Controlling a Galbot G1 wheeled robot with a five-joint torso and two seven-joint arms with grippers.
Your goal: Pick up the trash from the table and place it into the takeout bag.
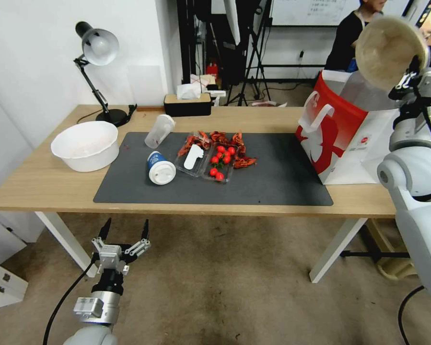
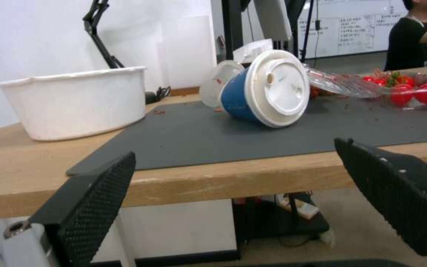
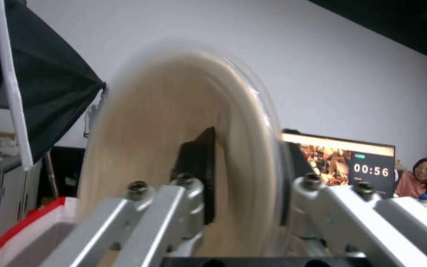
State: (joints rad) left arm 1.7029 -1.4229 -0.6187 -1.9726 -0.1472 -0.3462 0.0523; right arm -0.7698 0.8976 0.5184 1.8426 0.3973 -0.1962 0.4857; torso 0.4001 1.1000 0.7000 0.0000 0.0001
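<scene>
Right gripper (image 1: 413, 72), raised above the open mouth of the takeout bag (image 1: 340, 129), fingers opening around the rim of the beige paper bowl (image 1: 388, 50); the bowl is tipped on edge, its hollow side facing the head camera. In the right wrist view the bowl's wall (image 3: 184, 155) sits between the two fingers, one dark pad (image 3: 198, 163) at its inner face, with the bag's red-edged rim (image 3: 30, 222) below. The bag stands upright at the right end of the table (image 1: 42, 182), its base overlapping the right edge of the dark grey mat (image 1: 273, 182), white loop handle toward the mat.

Left gripper (image 1: 124, 232), below and in front of the table's near edge, toward its left end, fingers spread wide and holding nothing; in the left wrist view the two black textured fingers (image 2: 95, 200) frame the table edge.

On the mat: blue-white lidded cup (image 1: 160, 168) on its side near the left half, lid toward the near edge; clear plastic cup (image 1: 159, 131) on its side just behind it, near the mat's far edge; clear tray of cherry tomatoes (image 1: 220, 163) at mid-mat, with red scraps (image 1: 237, 153) along its far and right sides.

Off the mat, at the table's left end: large white plastic bowl (image 1: 86, 143), upright; black desk lamp (image 1: 98, 72) at the far left corner; tissue box (image 1: 187, 103) at the far edge.
</scene>
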